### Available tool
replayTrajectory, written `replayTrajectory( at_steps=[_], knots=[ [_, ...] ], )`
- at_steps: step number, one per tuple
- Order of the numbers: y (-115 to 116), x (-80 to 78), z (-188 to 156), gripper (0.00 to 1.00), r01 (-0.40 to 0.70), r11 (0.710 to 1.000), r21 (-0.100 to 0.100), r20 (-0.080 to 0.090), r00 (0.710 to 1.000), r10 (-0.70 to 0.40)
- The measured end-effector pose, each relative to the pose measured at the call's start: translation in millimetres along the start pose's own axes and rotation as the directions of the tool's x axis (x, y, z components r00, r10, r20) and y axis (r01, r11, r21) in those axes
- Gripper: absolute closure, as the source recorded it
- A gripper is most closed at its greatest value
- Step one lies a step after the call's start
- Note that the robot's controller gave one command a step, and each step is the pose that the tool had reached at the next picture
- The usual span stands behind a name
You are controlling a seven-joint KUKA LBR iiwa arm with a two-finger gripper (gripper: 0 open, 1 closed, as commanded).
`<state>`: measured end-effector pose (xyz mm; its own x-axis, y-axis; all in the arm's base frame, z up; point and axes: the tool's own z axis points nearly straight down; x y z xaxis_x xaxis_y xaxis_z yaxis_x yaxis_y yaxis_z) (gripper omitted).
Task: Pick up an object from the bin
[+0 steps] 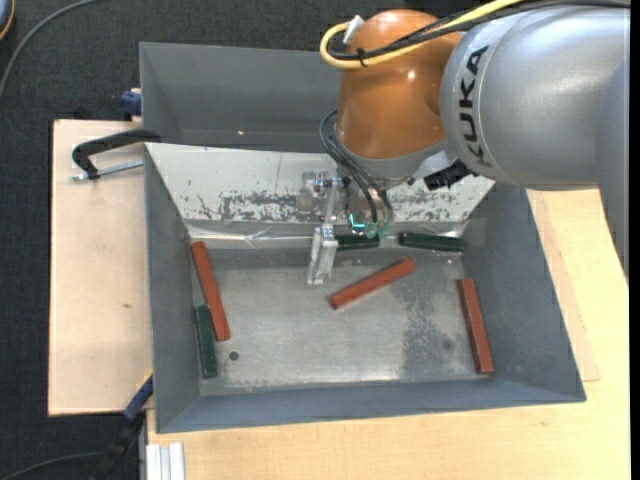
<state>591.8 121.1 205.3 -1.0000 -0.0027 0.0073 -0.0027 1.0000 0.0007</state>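
By the left wall of the bin (165,268) lie a red stick (210,290) and a dark green stick (206,340), well apart from the pincer (322,260); it hangs low at mid-back, wide or narrow I cannot tell; just right of it, nearer the front, lies the slanted red stick (372,284), long axis rising rightward, probably the handiest pick; a green stick (432,240) lies farther right.

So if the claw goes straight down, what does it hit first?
Probably the left end of the dark green stick at the back of the bin floor; the claw hangs about over it. Depth is unclear, so it could miss onto bare floor. The middle red stick lies off that line.
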Motion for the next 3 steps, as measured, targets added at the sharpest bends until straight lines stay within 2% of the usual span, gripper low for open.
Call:
replayTrajectory(
  at_steps=[1, 2, 3],
  knots=[
    [-72.0, 58.2, 139.8, 0.00, 0.015, 1.000, 0.002, -0.003, 1.000, -0.015],
    [-125.0, 8.4, 134.3, 0.00, -0.049, 0.999, 0.001, 0.014, 0.999, 0.049],
    [-121.7, 9.8, 134.9, 1.00, -0.045, 0.999, -0.001, 0.010, 0.999, 0.045]
  ],
)
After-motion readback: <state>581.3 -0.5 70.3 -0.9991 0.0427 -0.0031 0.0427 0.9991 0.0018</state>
